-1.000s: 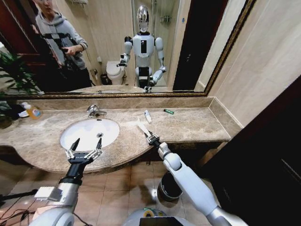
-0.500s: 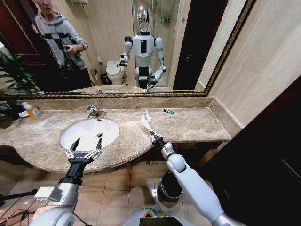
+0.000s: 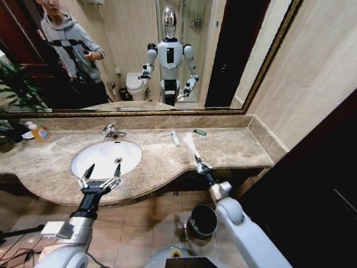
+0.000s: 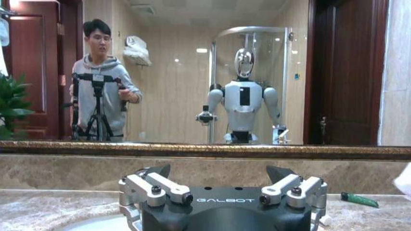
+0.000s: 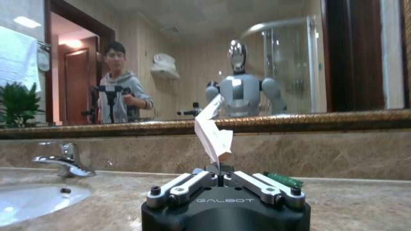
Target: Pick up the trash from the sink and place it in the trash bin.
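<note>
My right gripper is shut on a flat white packet of trash, which stands up from the jaws over the counter's front edge, right of the sink. In the right wrist view the gripper pinches the packet at its lower end. The trash bin stands on the floor below, beside my right arm. A small white tube and a dark green stick lie on the counter behind. My left gripper hangs open over the sink's front rim, its jaws spread wide and holding nothing.
A chrome faucet stands behind the basin. An orange bottle sits at the counter's far left, near a plant. The mirror runs along the back wall. A dark door panel stands close on the right. Tiled floor lies below the counter.
My right gripper has carried the white packet to the right, away from the sink, and now sits nearly above the bin. The left arm has not moved.
</note>
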Available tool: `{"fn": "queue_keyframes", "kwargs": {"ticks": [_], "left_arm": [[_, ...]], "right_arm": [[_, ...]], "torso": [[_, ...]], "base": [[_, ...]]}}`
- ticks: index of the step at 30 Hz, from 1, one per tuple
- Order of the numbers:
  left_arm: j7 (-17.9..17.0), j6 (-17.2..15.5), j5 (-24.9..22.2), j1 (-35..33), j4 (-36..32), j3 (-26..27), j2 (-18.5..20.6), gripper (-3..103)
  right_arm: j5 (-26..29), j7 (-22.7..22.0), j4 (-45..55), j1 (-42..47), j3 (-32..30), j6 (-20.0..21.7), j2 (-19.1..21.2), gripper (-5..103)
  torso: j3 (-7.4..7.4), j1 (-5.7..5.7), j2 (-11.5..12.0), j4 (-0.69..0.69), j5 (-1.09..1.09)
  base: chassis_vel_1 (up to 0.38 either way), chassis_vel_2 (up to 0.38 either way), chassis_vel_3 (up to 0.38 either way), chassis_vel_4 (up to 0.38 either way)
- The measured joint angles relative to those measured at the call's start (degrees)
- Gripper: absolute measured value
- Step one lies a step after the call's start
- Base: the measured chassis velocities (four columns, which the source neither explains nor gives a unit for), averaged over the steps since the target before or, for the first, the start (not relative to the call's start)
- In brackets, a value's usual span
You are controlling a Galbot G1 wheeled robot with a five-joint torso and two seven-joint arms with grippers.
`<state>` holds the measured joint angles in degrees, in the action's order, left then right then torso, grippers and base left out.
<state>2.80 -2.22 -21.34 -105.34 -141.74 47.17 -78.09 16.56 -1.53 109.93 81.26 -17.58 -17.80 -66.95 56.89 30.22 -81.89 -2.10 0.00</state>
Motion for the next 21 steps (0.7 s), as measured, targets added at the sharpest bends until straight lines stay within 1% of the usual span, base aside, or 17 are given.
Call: {"fn": "queue_keyframes", "kwargs": {"ticks": [1,2,3,5,6,11,12,13,15,19,21], "left_arm": [[0.0,0.0,0.0,0.0,0.0,0.0,0.0,100],[0.0,0.0,0.0,0.0,0.0,0.0,0.0,100],[0.0,0.0,0.0,0.0,0.0,0.0,0.0,100],[0.0,0.0,0.0,0.0,0.0,0.0,0.0,100],[0.0,0.0,0.0,0.0,0.0,0.0,0.0,100],[0.0,0.0,0.0,0.0,0.0,0.0,0.0,100],[0.0,0.0,0.0,0.0,0.0,0.0,0.0,100],[0.0,0.0,0.0,0.0,0.0,0.0,0.0,100],[0.0,0.0,0.0,0.0,0.0,0.0,0.0,100],[0.0,0.0,0.0,0.0,0.0,0.0,0.0,100],[0.0,0.0,0.0,0.0,0.0,0.0,0.0,100]], "right_arm": [[-1.3,0.2,-0.1,1.9,0.2,-2.4,-0.3,0],[-1.3,0.2,-0.1,1.9,0.2,-2.4,-0.3,0],[-3.4,0.2,-1.0,4.2,0.7,-6.0,-0.8,0],[-6.3,0.3,-2.8,7.3,1.0,-11.0,-2.0,0],[-6.3,0.3,-2.8,7.3,1.0,-11.0,-2.0,0],[-8.6,-0.2,-5.0,17.4,2.4,-17.5,-2.3,0],[-8.6,-0.2,-5.0,17.4,2.4,-17.5,-2.3,0],[-9.0,-0.6,-5.4,19.3,2.7,-18.6,-2.6,0],[-9.2,-0.9,-6.4,21.3,3.4,-19.5,-2.9,0],[-10.1,-1.2,-9.2,21.9,3.9,-20.0,-3.3,0],[-10.5,-1.3,-13.1,21.1,4.6,-19.4,-3.7,0]], "torso": [[0.0,0.0,0.0,-0.01,0.01],[0.0,0.0,0.0,-0.01,0.01],[0.0,0.0,0.0,-0.01,0.0],[0.0,0.0,0.0,-0.02,0.02],[0.0,0.0,0.0,-0.02,0.02],[0.0,0.0,0.0,0.0,0.01],[0.0,0.0,0.0,0.0,0.01],[0.0,0.0,0.0,-0.01,0.01],[0.0,0.0,0.0,0.0,0.0],[0.0,0.0,0.0,-0.01,0.01],[0.0,0.01,0.0,-0.01,0.0]], "base": [[0.0,0.0,0.0,0.0],[0.0,0.0,0.0,0.0],[0.0,0.0,0.0,0.0],[0.0,0.0,0.0,0.0],[0.0,0.0,0.0,0.0],[0.0,0.0,0.0,0.0],[0.0,0.0,0.0,0.0],[0.0,0.0,0.0,0.0],[0.0,0.0,0.0,0.0],[0.0,0.0,0.0,0.0],[0.0,0.0,0.0,0.0]]}}
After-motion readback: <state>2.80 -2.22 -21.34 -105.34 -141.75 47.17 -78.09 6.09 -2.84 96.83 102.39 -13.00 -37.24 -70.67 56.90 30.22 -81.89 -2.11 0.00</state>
